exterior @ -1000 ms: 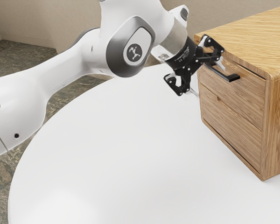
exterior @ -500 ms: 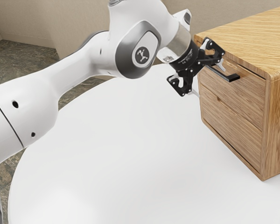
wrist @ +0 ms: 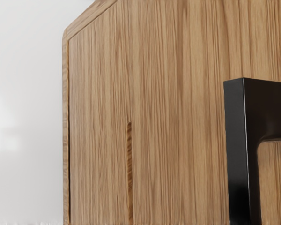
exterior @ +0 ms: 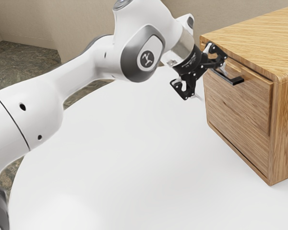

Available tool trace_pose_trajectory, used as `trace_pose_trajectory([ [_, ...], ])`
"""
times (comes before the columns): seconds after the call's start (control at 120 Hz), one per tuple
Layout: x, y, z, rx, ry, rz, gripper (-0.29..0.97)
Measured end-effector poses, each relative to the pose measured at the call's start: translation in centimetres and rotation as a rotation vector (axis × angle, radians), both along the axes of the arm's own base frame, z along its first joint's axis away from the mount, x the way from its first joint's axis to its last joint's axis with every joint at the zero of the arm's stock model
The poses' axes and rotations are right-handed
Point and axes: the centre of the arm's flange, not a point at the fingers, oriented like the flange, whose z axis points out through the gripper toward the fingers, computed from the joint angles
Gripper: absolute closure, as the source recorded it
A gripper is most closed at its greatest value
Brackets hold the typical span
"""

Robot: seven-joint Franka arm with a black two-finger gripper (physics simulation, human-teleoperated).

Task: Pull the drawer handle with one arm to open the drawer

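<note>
A wooden cabinet [exterior: 259, 43] stands at the exterior view's right. Its upper drawer front [exterior: 240, 100] carries a black bar handle [exterior: 230, 77]. My black gripper [exterior: 210, 75] is at the handle's end nearest the arm, open. One finger [exterior: 219, 51] is above the bar and the other [exterior: 183, 90] is below it, well apart. In the wrist view the drawer front [wrist: 168, 108] is close ahead, with the black handle [wrist: 246, 150] beside it. I cannot tell whether the drawer stands out from the cabinet.
The cabinet sits on a round white table [exterior: 134, 167], with a wide bare surface toward the exterior view's left and front. My white arm [exterior: 86, 81] crosses from the left. Stone floor [exterior: 24, 62] lies beyond the table.
My arm's elbow swung further into the picture. The hand and the handle's tip crept slightly toward the exterior view's left. The fingers stay spread around the bar.
</note>
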Motion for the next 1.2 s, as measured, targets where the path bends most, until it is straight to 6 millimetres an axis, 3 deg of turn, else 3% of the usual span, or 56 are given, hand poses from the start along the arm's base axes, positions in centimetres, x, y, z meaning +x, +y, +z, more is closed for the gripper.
trace_pose_trajectory([
  [0.317,-1.0,0.4,1.7,0.001,-0.012,0.002,0.00],
  [0.967,-0.7,0.5,-1.1,0.011,0.038,0.002,0.00],
  [1.2,-1.9,0.7,-0.5,0.015,0.044,0.002,0.00],
])
